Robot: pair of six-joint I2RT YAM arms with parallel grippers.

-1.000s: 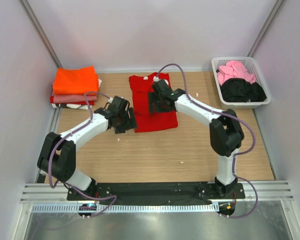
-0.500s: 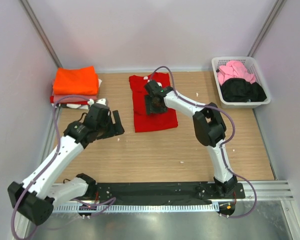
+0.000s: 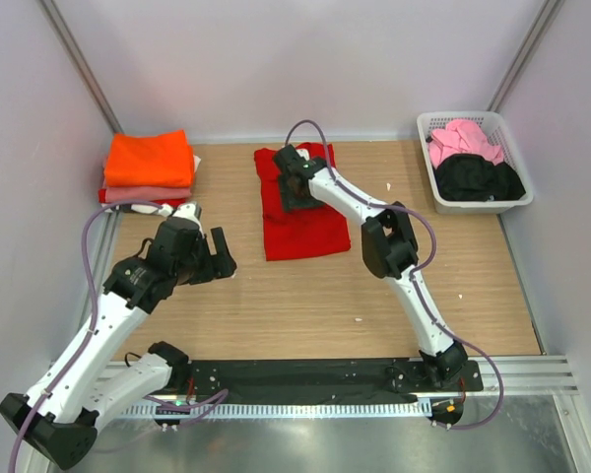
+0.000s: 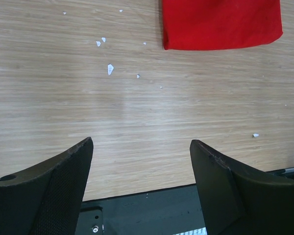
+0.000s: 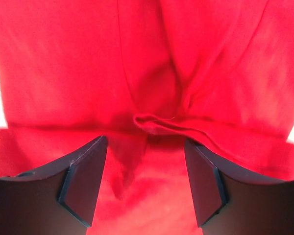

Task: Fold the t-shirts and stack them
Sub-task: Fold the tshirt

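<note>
A bright red t-shirt (image 3: pixel 305 229) lies partly folded on the wooden table's far middle; its near edge shows in the left wrist view (image 4: pixel 220 24). My right gripper (image 3: pixel 295 189) is open right over the shirt's upper half, and the red cloth (image 5: pixel 152 63) with a raised fold fills its wrist view. My left gripper (image 3: pixel 214 258) is open and empty over bare wood, left of the shirt. A folded stack with an orange shirt (image 3: pixel 150 158) on top and a salmon-pink one (image 3: pixel 143 194) under it sits far left. Pink (image 3: pixel 463 140) and black (image 3: pixel 478 177) shirts lie in the basket.
The white slatted basket (image 3: pixel 512 202) stands at the far right. Small white specks (image 4: pixel 110 69) dot the wood near the left gripper. The black base rail (image 3: pixel 305 372) runs along the near edge. Grey walls close in both sides.
My left arm has pulled back and to the left, away from the red shirt's edge. My right gripper has moved farther up the shirt toward its collar end.
</note>
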